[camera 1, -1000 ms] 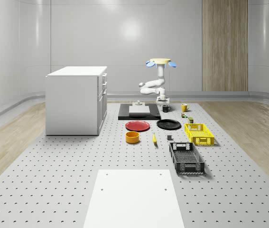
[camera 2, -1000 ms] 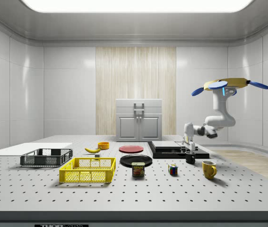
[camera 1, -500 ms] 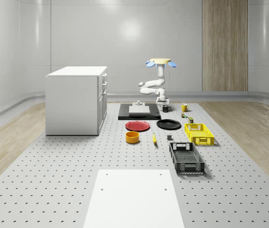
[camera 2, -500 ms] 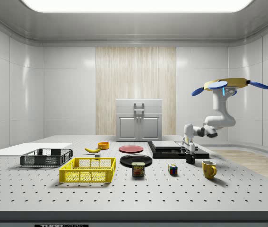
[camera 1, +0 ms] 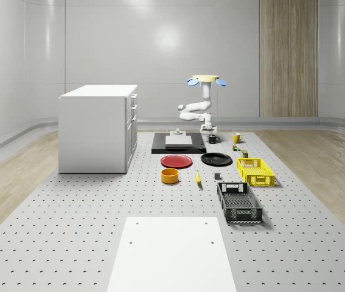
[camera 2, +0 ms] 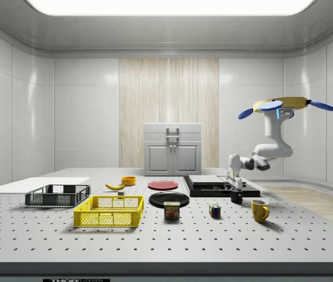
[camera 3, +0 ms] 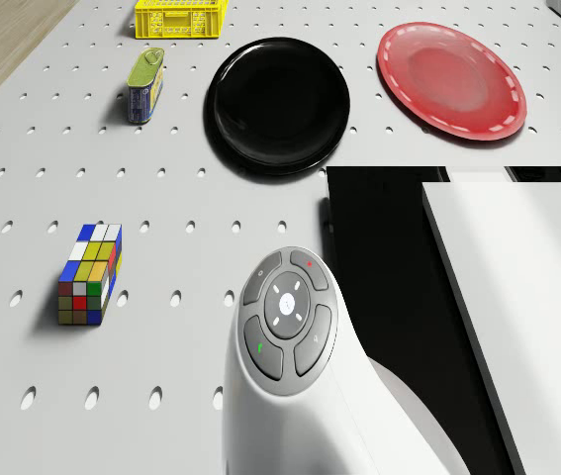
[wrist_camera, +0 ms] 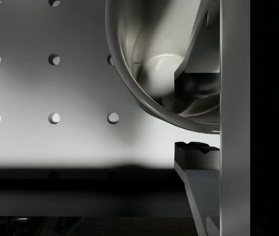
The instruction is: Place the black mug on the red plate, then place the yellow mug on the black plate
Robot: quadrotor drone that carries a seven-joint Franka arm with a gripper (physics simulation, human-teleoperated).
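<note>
The drone [camera 2: 286, 106] hovers above the far end of the perforated table [camera 1: 69, 231], over the spot beside the black platform [camera 1: 160, 146], its white arm [camera 2: 270, 150] bent down toward the black mug [camera 2: 236, 197]. The gripper [camera 2: 235, 187] sits right at the mug's top. In the wrist view one finger [wrist_camera: 191, 83] reaches inside the mug's rim [wrist_camera: 129, 83] and the other finger [wrist_camera: 196, 157] lies outside the wall, so the jaws straddle the wall with a narrow gap left; whether they actually clamp it I cannot tell. The mug stands upright on the table, just beside the platform's edge. The yellow mug [camera 2: 259, 210] stands apart from it, nearer the side view's right. The red plate [camera 3: 451, 81] and the black plate [camera 3: 278, 104] lie side by side, both bare. Near the black plate lie a tin can [camera 3: 145, 86] and a colour cube [camera 3: 90, 273], with a yellow crate [camera 3: 181, 18] beyond
</note>
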